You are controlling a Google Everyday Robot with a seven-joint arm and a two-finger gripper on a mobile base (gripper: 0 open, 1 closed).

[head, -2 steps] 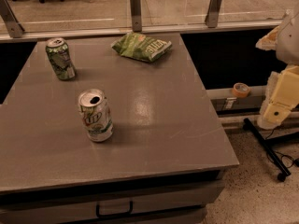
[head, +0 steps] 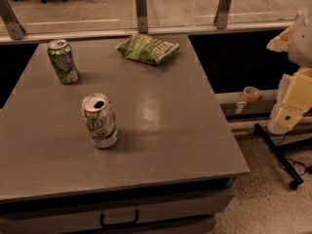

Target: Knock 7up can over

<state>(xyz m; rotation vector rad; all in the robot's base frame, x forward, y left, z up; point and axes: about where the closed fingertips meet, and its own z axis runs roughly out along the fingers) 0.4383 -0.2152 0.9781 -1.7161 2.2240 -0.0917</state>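
Observation:
The 7up can (head: 100, 121) stands upright on the grey table (head: 185, 130), left of the middle and toward the front. It is white and silver with a green logo, and its top is open. My gripper (head: 289, 110) is a cream-coloured piece at the right edge of the view. It hangs beyond the table's right side, over the floor and far from the can, and touches nothing.
A darker mottled green can (head: 63, 61) stands upright at the back left. A green crinkly chip bag (head: 148, 48) lies at the back centre. A glass railing (head: 141, 9) runs behind the table. A tape roll (head: 251, 93) and a black stand base (head: 280, 152) are to the right.

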